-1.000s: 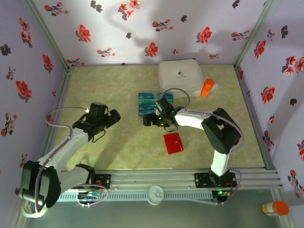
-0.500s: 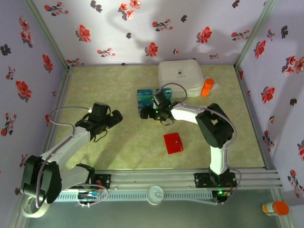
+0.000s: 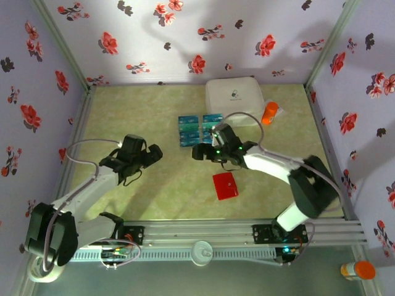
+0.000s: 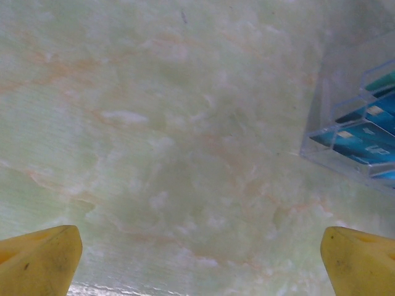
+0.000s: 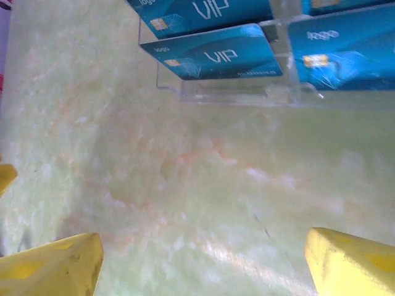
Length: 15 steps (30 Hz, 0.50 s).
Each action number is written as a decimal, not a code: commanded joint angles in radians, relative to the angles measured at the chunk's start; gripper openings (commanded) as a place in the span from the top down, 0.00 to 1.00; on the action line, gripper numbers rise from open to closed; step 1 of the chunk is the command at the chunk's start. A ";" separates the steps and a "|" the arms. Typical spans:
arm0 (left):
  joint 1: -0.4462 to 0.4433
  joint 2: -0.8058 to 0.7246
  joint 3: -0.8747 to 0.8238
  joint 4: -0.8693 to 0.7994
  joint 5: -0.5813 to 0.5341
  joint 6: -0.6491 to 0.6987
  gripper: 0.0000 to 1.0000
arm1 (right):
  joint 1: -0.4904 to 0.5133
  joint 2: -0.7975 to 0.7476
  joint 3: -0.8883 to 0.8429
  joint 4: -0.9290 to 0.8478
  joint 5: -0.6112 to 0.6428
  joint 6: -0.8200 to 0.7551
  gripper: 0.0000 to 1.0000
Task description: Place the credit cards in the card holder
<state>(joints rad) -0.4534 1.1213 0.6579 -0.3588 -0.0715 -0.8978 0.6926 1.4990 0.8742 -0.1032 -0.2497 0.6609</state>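
Right tool has drawn back from the credit cards.

My left arm reaches forward and rightward; my left end effector has its fingers spread wide, holding nothing. My right arm bends across to the left; my right end effector is spread wide too, empty. The two face each other, well apart.

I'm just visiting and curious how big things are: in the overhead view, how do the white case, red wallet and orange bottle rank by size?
Largest: white case.
Middle: red wallet.
Smallest: orange bottle, which clearly covers less area than the wallet.
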 commanded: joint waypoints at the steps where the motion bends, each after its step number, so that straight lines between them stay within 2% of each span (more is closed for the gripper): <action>1: -0.033 -0.039 -0.012 -0.025 0.018 -0.038 0.00 | -0.004 -0.128 -0.117 -0.093 0.084 0.055 0.15; 8: -0.109 -0.107 -0.080 0.019 0.029 -0.135 0.00 | -0.015 -0.514 -0.400 -0.256 0.197 0.184 0.19; 11: -0.137 -0.120 -0.101 0.039 0.030 -0.163 0.00 | -0.026 -0.678 -0.497 -0.297 0.186 0.250 0.26; 15: -0.161 -0.098 -0.091 0.047 0.030 -0.164 0.00 | -0.041 -0.816 -0.601 -0.297 0.151 0.320 0.38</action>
<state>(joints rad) -0.5983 1.0168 0.5652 -0.3439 -0.0471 -1.0279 0.6647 0.7422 0.3256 -0.3622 -0.1005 0.8928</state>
